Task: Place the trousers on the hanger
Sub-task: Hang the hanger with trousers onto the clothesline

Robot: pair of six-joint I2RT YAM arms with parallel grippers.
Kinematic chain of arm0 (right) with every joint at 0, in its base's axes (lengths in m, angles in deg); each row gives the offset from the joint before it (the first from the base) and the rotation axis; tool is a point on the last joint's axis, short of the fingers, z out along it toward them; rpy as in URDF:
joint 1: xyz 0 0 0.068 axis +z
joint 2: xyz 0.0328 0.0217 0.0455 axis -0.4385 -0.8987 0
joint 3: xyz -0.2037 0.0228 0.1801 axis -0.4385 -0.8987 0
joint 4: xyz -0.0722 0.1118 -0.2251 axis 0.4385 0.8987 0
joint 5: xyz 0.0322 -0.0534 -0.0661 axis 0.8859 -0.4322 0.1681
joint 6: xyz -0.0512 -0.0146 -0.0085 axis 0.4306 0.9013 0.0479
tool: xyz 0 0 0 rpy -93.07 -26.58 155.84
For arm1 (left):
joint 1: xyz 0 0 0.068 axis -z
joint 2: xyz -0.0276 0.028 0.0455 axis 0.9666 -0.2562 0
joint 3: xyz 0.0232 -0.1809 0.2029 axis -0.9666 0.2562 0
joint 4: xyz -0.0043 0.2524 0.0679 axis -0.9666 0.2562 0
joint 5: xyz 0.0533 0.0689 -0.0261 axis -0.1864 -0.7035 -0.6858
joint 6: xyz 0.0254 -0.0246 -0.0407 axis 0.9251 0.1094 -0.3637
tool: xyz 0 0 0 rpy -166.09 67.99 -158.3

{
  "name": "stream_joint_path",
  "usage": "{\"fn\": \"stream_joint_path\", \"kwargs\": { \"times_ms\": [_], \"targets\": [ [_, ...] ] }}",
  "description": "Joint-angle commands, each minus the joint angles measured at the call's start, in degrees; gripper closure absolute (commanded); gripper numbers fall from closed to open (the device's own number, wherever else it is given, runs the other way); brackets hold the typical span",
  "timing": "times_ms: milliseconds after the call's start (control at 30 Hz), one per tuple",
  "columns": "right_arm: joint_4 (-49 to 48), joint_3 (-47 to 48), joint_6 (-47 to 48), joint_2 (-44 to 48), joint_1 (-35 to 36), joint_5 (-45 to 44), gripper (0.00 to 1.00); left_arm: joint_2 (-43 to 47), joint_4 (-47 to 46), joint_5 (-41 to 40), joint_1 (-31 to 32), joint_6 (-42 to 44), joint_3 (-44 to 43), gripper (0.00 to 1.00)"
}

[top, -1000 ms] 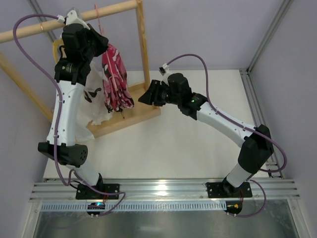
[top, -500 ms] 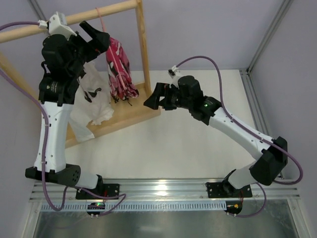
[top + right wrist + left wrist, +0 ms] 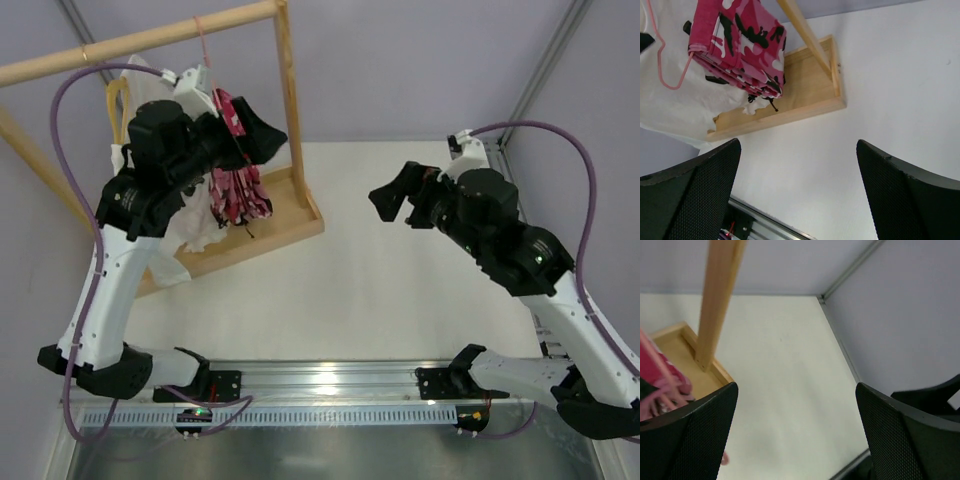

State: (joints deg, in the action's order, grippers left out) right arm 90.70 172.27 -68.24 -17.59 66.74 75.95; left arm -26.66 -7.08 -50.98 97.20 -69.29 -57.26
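The camouflage trousers (image 3: 740,45) hang folded over the pale-pink wire hanger (image 3: 660,70), up-left of the right gripper (image 3: 797,195) and just beside the left gripper (image 3: 795,435). Both grippers stand apart and empty. A brush from the nearby left arm could slide the trousers off the thin wire. There is one pair of trousers, one wire hanger, one yellow hanger (image 3: 115,100), one T-shirt (image 3: 195,225) and one wooden rack (image 3: 290,90).

From above, my left arm (image 3: 165,150) covers the upper part of the trousers (image 3: 240,195) and most of the hanger (image 3: 202,45). My right wrist view cuts off the hanger's hook at the top edge.
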Motion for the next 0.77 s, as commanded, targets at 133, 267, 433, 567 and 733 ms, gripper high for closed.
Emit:
{"fn": "stream_joint_path", "kwargs": {
  "times_ms": [133, 267, 433, 567, 733],
  "targets": [
    [9.15, -2.05, -0.49, 14.16, -0.04, -8.77, 0.00, 15.76, -4.82, 4.14, 10.21, -0.53, 20.52, 0.00],
    [8.88, -6.54, -1.63, 19.72, -0.12, -7.10, 0.00, 25.25, -5.87, 5.28, 10.30, -2.64, 30.90, 0.00],
    [5.20, -11.99, -2.42, 24.12, -0.12, -5.35, 0.00, 33.72, -6.76, 4.50, 10.30, -4.14, 39.37, 0.00],
    [4.75, -12.61, -2.42, 24.65, -0.04, -5.17, 0.00, 35.75, -4.91, 3.62, 10.30, -3.00, 40.52, 0.00],
    [4.93, -13.93, -2.16, 24.39, -0.12, -3.86, 0.00, 36.71, -4.91, 5.28, 10.30, -3.34, 40.43, 0.00]
  ]
}}
